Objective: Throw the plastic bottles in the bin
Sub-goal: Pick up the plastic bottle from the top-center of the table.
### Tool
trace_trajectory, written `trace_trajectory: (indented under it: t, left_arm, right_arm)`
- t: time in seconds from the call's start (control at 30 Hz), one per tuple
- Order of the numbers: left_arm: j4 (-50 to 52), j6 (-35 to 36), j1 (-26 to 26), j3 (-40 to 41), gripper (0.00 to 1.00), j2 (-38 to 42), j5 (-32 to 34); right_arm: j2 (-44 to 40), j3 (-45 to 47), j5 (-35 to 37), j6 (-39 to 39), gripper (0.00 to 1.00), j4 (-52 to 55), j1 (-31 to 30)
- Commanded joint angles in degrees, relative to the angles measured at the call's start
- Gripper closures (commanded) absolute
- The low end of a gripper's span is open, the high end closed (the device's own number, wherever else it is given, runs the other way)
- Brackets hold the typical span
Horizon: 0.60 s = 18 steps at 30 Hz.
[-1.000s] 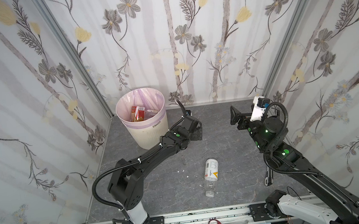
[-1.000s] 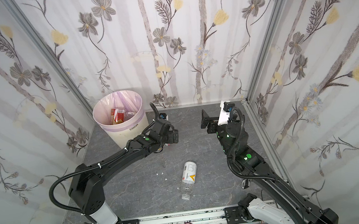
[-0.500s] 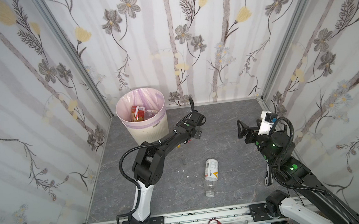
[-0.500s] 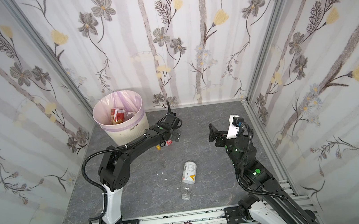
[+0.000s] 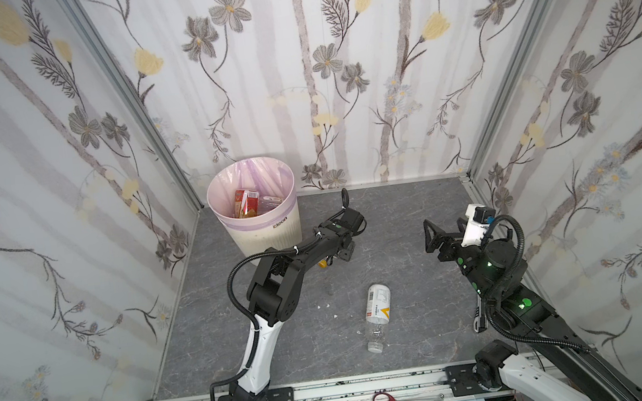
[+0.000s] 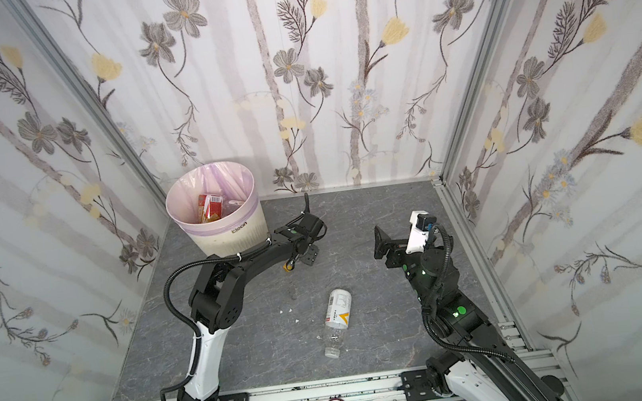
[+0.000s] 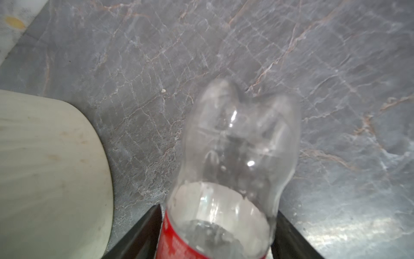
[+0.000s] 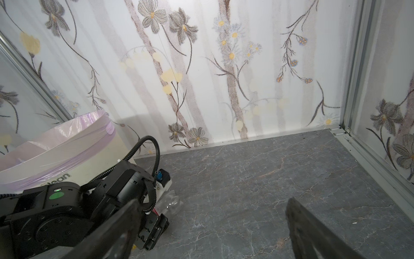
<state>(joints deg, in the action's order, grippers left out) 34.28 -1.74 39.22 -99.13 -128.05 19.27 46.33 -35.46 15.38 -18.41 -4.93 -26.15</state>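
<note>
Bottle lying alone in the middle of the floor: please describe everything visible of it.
The bottle is small, of clear thin-looking plastic, with a white label bearing a yellow-orange triangle and dark print. It looks empty. It lies on its side on the grey marbled floor, base toward the back wall, neck toward the metal rail. Whether it has a cap cannot be told. Only the floor touches it.
</note>
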Motion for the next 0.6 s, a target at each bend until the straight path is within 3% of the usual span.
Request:
trace_trajectory:
  t: [0.0,0.23,0.37,0.57]
  left_arm:
    - [1.4,-0.8,-0.1,-0.9,0.31,-0.6,-0.8]
    - [1.5,-3.4,0.4,-3.9,0.54,4.1,-1.9]
    - [1.3,-5.0,1.2,-6.8,0.55,12.1,-3.5]
    - [0.7,-4.5,2.4,-13.8,0.52,25.1,1.9]
  right_arm:
    - [-0.9,0.6,-0.2,-0.8,0.0,-0.9,0.3]
    - [-1.2,1.4,-0.3,-0.8,0.0,-1.0,0.6]
    - [-0.5,1.3,-0.9,-0.9,0.0,-1.7,0.7]
    - [1.0,0.6,-2.0,-1.3,0.0,-3.0,0.7]
